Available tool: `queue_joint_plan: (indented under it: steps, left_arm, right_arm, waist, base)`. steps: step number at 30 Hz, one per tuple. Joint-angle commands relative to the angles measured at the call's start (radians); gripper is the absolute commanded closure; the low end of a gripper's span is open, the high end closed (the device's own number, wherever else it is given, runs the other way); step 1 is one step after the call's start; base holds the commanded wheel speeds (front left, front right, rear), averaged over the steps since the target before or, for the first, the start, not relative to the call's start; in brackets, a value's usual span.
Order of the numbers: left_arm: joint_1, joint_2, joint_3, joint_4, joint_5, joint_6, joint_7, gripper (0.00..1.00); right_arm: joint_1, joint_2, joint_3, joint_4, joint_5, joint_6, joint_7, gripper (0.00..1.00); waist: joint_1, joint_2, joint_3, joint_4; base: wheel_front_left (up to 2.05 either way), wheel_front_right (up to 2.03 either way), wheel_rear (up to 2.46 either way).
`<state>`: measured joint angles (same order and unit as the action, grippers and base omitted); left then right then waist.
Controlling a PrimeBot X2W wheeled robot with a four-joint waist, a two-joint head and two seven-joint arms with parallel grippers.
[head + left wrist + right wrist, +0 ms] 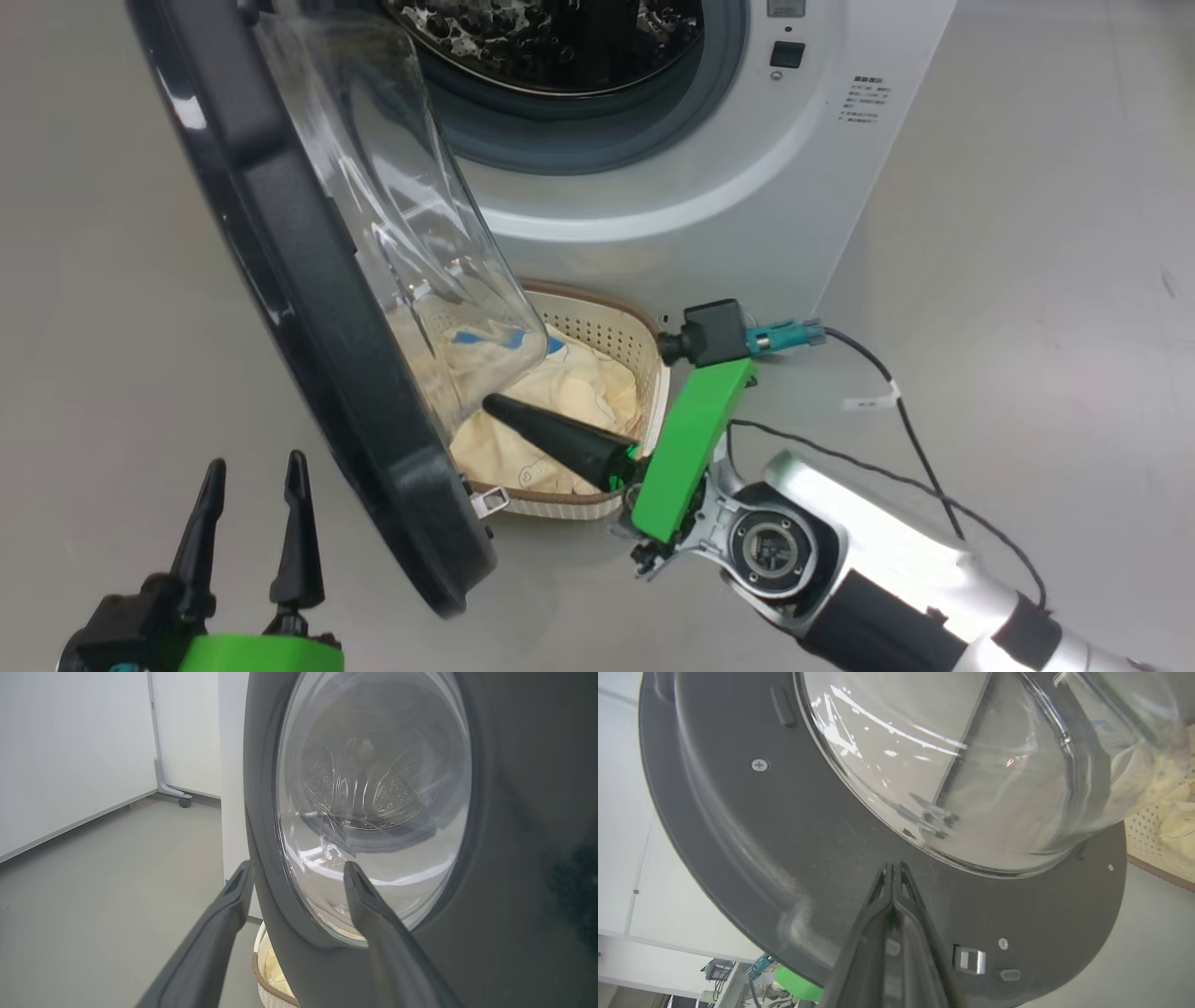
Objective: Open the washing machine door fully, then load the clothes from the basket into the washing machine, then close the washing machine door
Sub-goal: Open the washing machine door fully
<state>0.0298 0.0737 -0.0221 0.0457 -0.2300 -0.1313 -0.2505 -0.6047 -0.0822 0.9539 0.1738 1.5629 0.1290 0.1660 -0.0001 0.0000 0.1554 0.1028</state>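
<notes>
The left claw [257,462] is wide open and holds nothing. To its right stands the washing machine door [308,280], partly open, its long edge running up and away. The right claw [492,404], shut tight and empty, has its tip at the door's inner side, so that arm is nearer to push. Under it lie the clothes [579,392] in the basket [607,322].

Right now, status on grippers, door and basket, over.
Left gripper open, empty, outside washing machine door. Right gripper shut, tips at its inner rim. Door part open, glass overhanging basket; clothes inside.
</notes>
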Motion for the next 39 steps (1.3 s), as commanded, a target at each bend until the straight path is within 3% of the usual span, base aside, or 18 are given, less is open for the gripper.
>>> queue_joint_plan:
  steps: [1,6,7,10,11,12,13,17,18,27,33,39]
  left_arm:
    - [-0.006,0.01,0.043,-0.033,-0.004,0.001,-0.011,0.0]
    - [0.005,0.01,0.049,-0.034,-0.003,0.001,-0.011,0.0]
    - [0.007,0.01,0.05,-0.034,-0.004,0.001,-0.011,0.0]
    - [0.018,0.01,0.059,-0.035,-0.004,0.001,-0.011,0.0]
    - [0.022,0.01,0.063,-0.035,-0.003,0.001,-0.011,0.0]
    - [0.026,0.009,0.065,-0.035,-0.003,0.001,-0.011,0.0]
    - [0.03,0.009,0.068,-0.036,-0.003,0.001,-0.011,0.0]
    - [0.036,0.013,0.073,-0.037,-0.002,0.001,-0.011,0.0]
    - [0.036,0.013,0.073,-0.037,-0.002,0.001,-0.011,0.0]
    - [0.048,0.014,0.074,-0.034,-0.001,0.001,-0.011,0.0]
    - [0.052,0.012,0.076,-0.035,-0.006,0.001,-0.011,0.0]
    - [0.06,0.01,0.085,-0.036,-0.009,0.001,-0.011,0.0]
  right_arm:
    - [-0.037,-0.008,-0.006,-0.032,-0.046,0.002,-0.048,1.0]
    - [-0.063,-0.106,0.05,-0.024,-0.197,0.002,-0.224,1.0]
    - [-0.075,-0.13,0.071,-0.012,-0.244,0.002,-0.274,0.89]
    - [-0.094,-0.176,0.098,0.046,-0.348,0.002,-0.404,0.05]
    - [-0.096,-0.185,0.086,0.07,-0.383,0.002,-0.419,0.0]
    - [-0.098,-0.194,0.073,0.093,-0.43,0.002,-0.425,0.0]
    - [-0.076,-0.191,-0.026,0.109,-0.53,0.002,-0.427,0.0]
    - [0.012,-0.18,-0.191,0.106,-0.741,0.002,-0.427,0.0]
    - [0.012,-0.18,-0.191,0.106,-0.741,0.002,-0.427,0.0]
    - [0.237,-0.149,-0.545,0.031,-1.098,0.002,-0.428,0.0]
    - [0.392,-0.094,-0.743,-0.027,-1.186,0.002,-0.428,0.0]
    - [0.495,-0.037,-0.863,-0.063,-1.234,0.002,-0.428,0.0]
  waist:
    - [0.0001,0.0,-0.009,-0.008]
    - [0.0001,0.0,-0.023,-0.021]
    - [0.0001,0.0,-0.027,-0.025]
    - [0.0001,0.0,-0.036,-0.04]
    - [0.0001,0.0,-0.04,-0.045]
    - [0.0001,0.0,-0.043,-0.05]
    - [0.0001,0.0,-0.047,-0.061]
    - [0.0001,0.0,-0.059,-0.078]
    - [0.0001,0.0,-0.059,-0.078]
    - [0.0001,0.0,-0.086,-0.093]
    - [0.0001,0.0,-0.09,-0.094]
    - [0.0001,0.0,-0.094,-0.11]
  base:
    - [0.0,0.0,0.0]
    - [0.0,0.0,0.0]
    - [0.0,0.0,0.0]
    - [0.0,0.0,0.0]
    - [0.0,0.0,0.0]
    - [0.0,0.0,0.0]
    - [0.0,0.0,0.0]
    - [0.0,0.0,0.0]
    - [0.0,0.0,0.0]
    - [0.0,0.0,0.0]
    - [0.0,0.0,0.0]
    - [0.0,0.0,0.0]
